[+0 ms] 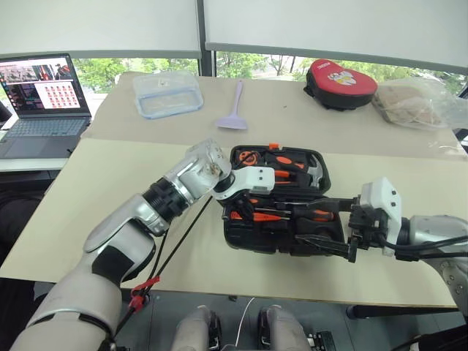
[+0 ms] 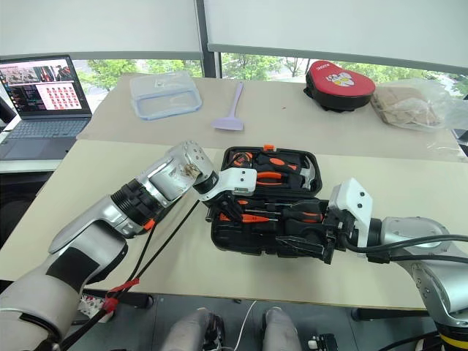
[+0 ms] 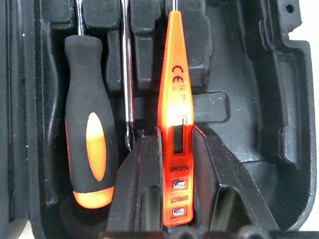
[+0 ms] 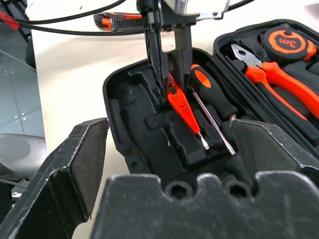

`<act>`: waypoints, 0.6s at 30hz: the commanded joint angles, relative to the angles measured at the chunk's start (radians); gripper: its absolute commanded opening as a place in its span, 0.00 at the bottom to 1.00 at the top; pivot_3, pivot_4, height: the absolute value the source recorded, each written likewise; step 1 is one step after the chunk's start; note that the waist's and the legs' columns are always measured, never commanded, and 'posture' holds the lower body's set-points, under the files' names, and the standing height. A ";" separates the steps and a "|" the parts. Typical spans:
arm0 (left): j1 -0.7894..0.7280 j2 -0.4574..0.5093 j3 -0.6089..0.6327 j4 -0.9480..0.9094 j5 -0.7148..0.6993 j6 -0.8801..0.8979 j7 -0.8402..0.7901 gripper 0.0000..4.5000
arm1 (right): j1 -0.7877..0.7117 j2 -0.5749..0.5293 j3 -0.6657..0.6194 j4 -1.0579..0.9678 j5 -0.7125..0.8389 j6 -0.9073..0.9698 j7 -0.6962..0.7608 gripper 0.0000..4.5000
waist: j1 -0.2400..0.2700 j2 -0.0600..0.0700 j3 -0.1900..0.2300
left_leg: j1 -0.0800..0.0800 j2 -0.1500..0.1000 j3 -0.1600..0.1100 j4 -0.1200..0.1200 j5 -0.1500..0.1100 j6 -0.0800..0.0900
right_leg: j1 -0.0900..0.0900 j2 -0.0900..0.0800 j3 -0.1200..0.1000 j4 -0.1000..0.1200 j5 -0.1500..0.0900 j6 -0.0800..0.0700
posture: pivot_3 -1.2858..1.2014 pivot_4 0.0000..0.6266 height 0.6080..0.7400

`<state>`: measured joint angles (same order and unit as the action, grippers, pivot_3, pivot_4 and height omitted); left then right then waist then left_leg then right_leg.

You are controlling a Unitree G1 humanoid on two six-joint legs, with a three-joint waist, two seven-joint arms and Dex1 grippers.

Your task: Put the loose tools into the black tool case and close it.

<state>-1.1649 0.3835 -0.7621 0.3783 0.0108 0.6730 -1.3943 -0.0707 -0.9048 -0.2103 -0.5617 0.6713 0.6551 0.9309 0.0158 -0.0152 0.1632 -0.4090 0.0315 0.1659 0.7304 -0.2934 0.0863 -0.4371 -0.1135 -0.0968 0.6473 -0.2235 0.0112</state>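
Down in the open case (image 1: 241, 234) on the counter (image 1: 110, 190), my left fingers (image 3: 149, 179) gripped the tester pen (image 3: 174, 119), its tip lying in a slot beside a screwdriver (image 3: 88, 149). My right fingers (image 4: 79, 164) hung spread wide and empty at the case's right end. A knife (image 4: 117, 21) lay on the counter.
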 commanded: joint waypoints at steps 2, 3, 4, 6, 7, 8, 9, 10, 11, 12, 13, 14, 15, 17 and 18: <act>-0.005 -0.001 -0.031 0.020 0.069 -0.008 -0.008 0.09 | 0.003 0.012 -0.033 -0.036 0.007 -0.026 -0.016 1.00 | 0.000 0.000 0.000 | 0.000 0.000 0.000 0.000 0.000 0.000 | 0.000 0.000 0.000 0.000 0.000 0.000 | 0.52 0.24 0.93; -0.004 -0.001 -0.033 0.021 0.075 -0.007 -0.010 0.09 | 0.004 0.013 -0.032 -0.037 0.006 -0.026 -0.017 1.00 | 0.000 0.000 0.000 | 0.000 0.000 0.000 0.000 0.000 0.000 | 0.000 0.000 0.000 0.000 0.000 0.000 | 0.52 0.24 0.93; -0.003 0.001 -0.035 0.021 0.080 -0.004 -0.016 0.09 | 0.006 0.016 -0.030 -0.037 0.004 -0.029 -0.020 1.00 | -0.001 0.000 0.000 | 0.000 0.000 0.000 0.000 0.000 0.000 | 0.000 0.000 0.000 0.000 0.000 0.000 | 0.52 0.24 0.93; 0.003 0.002 -0.040 0.019 0.090 -0.003 -0.027 0.09 | 0.006 0.022 -0.028 -0.038 0.004 -0.032 -0.026 1.00 | -0.002 0.000 0.000 | 0.001 0.000 0.000 0.000 0.000 0.000 | 0.000 0.000 0.000 0.000 0.000 0.000 | 0.52 0.24 0.93; 0.006 -0.001 -0.041 0.020 0.094 -0.004 -0.026 0.09 | 0.004 0.024 -0.026 -0.038 0.004 -0.033 -0.028 1.00 | -0.003 0.000 0.000 | 0.001 0.001 0.000 0.000 0.000 0.000 | 0.000 0.000 0.000 0.000 0.000 0.000 | 0.52 0.24 0.93; 0.008 -0.006 -0.041 0.023 0.098 -0.005 -0.023 0.09 | 0.002 0.026 -0.025 -0.038 0.004 -0.033 -0.030 1.00 | -0.003 0.000 0.000 | 0.001 0.001 0.000 0.000 0.000 0.000 | 0.000 0.000 0.000 0.000 0.000 0.000 | 0.52 0.24 0.93; 0.008 -0.014 -0.040 0.029 0.102 -0.005 -0.019 0.09 | -0.001 0.028 -0.023 -0.036 0.004 -0.034 -0.032 1.00 | -0.003 0.000 0.000 | 0.001 0.001 0.000 0.000 0.000 0.000 | 0.000 0.000 0.000 0.000 0.000 0.000 | 0.52 0.24 0.93; 0.007 -0.019 -0.038 0.033 0.104 -0.002 -0.018 0.09 | -0.004 0.030 -0.021 -0.034 0.004 -0.034 -0.033 1.00 | -0.003 0.000 0.000 | 0.001 0.001 0.000 0.000 0.000 0.000 | 0.000 0.000 0.000 0.000 0.000 0.000 | 0.52 0.24 0.93; 0.006 -0.022 -0.036 0.036 0.106 -0.001 -0.019 0.09 | -0.008 0.032 -0.020 -0.032 0.004 -0.033 -0.035 1.00 | -0.001 0.000 0.000 | 0.001 0.001 0.000 0.000 0.000 0.000 | 0.001 0.000 0.001 0.000 0.000 0.000 | 0.52 0.24 0.93; 0.005 -0.022 -0.032 0.036 0.107 -0.001 -0.021 0.09 | -0.009 0.034 -0.020 -0.031 0.004 -0.033 -0.037 1.00 | 0.000 0.000 0.000 | 0.001 0.000 0.000 0.000 0.000 0.000 | 0.001 0.000 0.000 0.000 0.000 0.000 | 0.52 0.24 0.93; 0.005 -0.022 -0.026 0.034 0.107 0.001 -0.023 0.09 | -0.010 0.035 -0.019 -0.030 0.004 -0.033 -0.037 1.00 | 0.000 0.000 -0.001 | 0.001 0.000 0.000 0.000 0.000 0.000 | 0.001 0.000 0.000 0.000 0.000 0.000 | 0.52 0.24 0.93; 0.001 -0.015 -0.014 0.024 0.098 0.014 -0.035 0.09 | -0.010 0.035 -0.019 -0.030 0.004 -0.033 -0.037 1.00 | 0.000 0.000 -0.001 | 0.001 0.000 0.000 0.000 0.000 0.001 | 0.001 0.000 0.000 0.000 0.000 0.000 | 0.52 0.24 0.93; -0.002 -0.006 0.000 0.011 0.085 0.028 -0.049 0.31 | -0.010 0.036 -0.019 -0.029 0.005 -0.032 -0.038 1.00 | 0.000 0.000 -0.001 | 0.001 0.000 -0.001 0.000 0.000 0.001 | 0.001 0.000 0.000 0.000 0.000 0.000 | 0.52 0.24 0.93; -0.013 0.039 0.054 -0.053 0.037 0.075 -0.097 0.47 | -0.005 0.036 -0.025 -0.032 0.011 -0.027 -0.038 1.00 | -0.003 0.000 -0.001 | 0.000 0.001 0.000 0.000 0.000 0.001 | 0.000 0.000 0.000 0.000 0.000 0.000 | 0.52 0.24 0.93; -0.016 0.071 0.088 -0.098 0.004 0.098 -0.130 0.55 | 0.000 0.035 -0.029 -0.034 0.017 -0.023 -0.037 1.00 | -0.005 0.000 0.000 | 0.000 0.001 0.000 0.000 0.000 0.001 | 0.000 0.000 0.000 0.000 0.000 0.000 | 0.52 0.24 0.93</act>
<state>-1.1682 0.3988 -0.7461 0.3498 0.0562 0.7262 -1.4710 -0.0674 -0.8719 -0.2101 -0.5714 0.6720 0.6443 0.9016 0.0106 -0.0154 0.1627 -0.4102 0.0323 0.1656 0.7304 -0.2938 0.0870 -0.4390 -0.1132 -0.0962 0.6477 -0.2235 0.0110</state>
